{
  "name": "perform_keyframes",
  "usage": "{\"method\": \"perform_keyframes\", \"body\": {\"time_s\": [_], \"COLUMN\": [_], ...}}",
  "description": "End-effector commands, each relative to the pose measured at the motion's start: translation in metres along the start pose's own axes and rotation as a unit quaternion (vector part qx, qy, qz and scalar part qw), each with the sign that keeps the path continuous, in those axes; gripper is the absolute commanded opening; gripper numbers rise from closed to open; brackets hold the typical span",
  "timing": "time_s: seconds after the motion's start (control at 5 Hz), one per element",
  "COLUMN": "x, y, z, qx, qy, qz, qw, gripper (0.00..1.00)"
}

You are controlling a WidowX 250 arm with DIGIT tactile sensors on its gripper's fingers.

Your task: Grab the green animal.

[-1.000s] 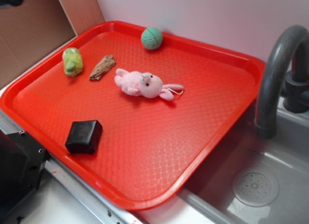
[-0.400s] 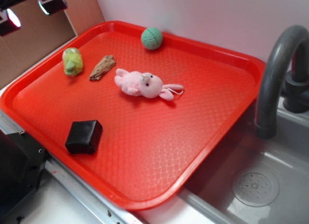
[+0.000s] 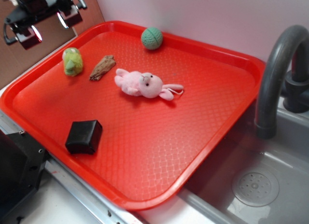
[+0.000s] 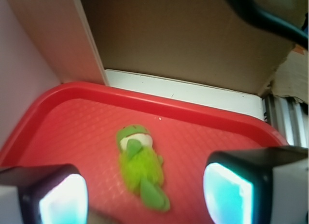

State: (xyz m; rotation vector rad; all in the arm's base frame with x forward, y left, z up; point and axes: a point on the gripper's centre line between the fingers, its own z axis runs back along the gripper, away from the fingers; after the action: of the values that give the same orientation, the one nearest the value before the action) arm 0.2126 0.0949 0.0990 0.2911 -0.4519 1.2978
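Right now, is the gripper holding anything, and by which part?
Nothing is held. The gripper is open above the tray, with the green animal lying untouched between and below its fingers.

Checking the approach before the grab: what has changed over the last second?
The gripper has come into view at the upper left, moving down and right toward the green animal, jaws open, nothing held. The green animal, pink bunny, teal ball, wood piece and black box stayed put on the red tray.

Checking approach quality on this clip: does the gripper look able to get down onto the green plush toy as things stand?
Probably yes. The gripper hangs open above the green plush toy, which lies on the red tray, next to the wood piece. Nothing blocks the way down.
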Motion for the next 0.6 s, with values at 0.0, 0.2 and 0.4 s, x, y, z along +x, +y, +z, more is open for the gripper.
{"method": "perform_keyframes", "body": {"time_s": [0.0,0.2,0.4], "x": [0.010,0.008,0.001], "y": [0.004,0.002,0.000], "z": [-0.031,-0.047,-0.066], "qx": [0.020,0.019,0.015], "qy": [-0.018,-0.001,0.030], "qz": [0.010,0.002,-0.011], "qw": [1.000,1.000,0.999], "gripper": [1.00,1.00,1.00]}}
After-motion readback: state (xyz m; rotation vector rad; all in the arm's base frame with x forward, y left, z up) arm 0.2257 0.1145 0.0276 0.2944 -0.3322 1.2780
